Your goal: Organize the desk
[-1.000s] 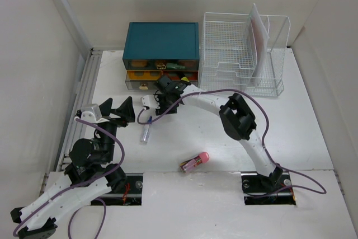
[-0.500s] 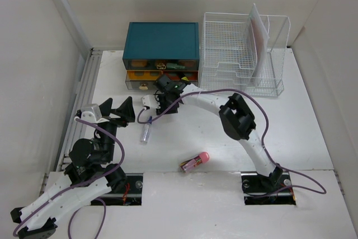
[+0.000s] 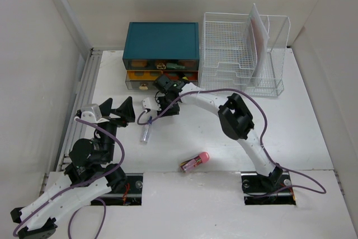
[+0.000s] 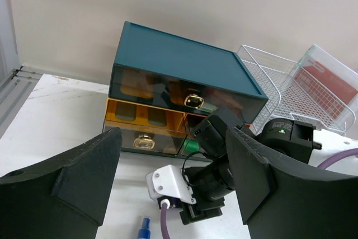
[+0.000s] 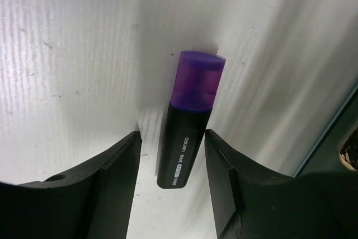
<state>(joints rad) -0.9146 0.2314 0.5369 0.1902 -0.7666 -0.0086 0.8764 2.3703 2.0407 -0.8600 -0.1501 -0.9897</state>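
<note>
The white desk (image 3: 291, 121) holds a black highlighter with a purple cap (image 5: 187, 124), lying flat in front of the teal drawer box (image 3: 161, 42). My right gripper (image 3: 162, 104) is low over it. In the right wrist view the right gripper (image 5: 172, 138) is open, with one finger on each side of the highlighter's black body and a small gap on both sides. In the top view the gripper hides the highlighter. My left gripper (image 3: 120, 110) is open and empty, held above the desk at the left, and its wrist view (image 4: 173, 166) faces the right gripper.
A blue-capped clear pen (image 3: 146, 134) lies just in front of the right gripper. A pink-capped item (image 3: 194, 162) lies near the front edge. A white wire rack (image 3: 246, 54) with a red-and-white folder stands at the back right. The drawer box (image 4: 184, 76) shows orange and clear drawers.
My right gripper has shifted slightly away from the drawer box. The left arm and the loose objects have not moved.
</note>
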